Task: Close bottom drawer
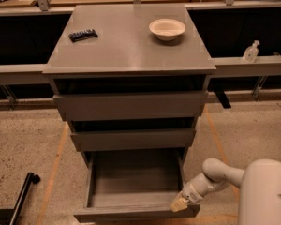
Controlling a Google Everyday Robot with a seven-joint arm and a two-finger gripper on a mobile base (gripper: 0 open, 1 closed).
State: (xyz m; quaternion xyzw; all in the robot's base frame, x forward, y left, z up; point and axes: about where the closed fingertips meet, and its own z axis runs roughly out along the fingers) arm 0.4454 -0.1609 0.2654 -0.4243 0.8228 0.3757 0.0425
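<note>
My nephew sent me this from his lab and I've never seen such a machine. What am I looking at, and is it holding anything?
The white shape at the lower right is part of a robot's arm. It reaches out to the left. The arm ends in the gripper, the part that grasps, which is at the front right corner of the bottom drawer. That drawer is pulled out and looks empty. The robot's job is to push it shut.

This is one picture, looking down at a grey cabinet from the front. On top of the cabinet are a pale bowl and a small dark ridged object. The gripper doesn't seem to be holding anything.
</note>
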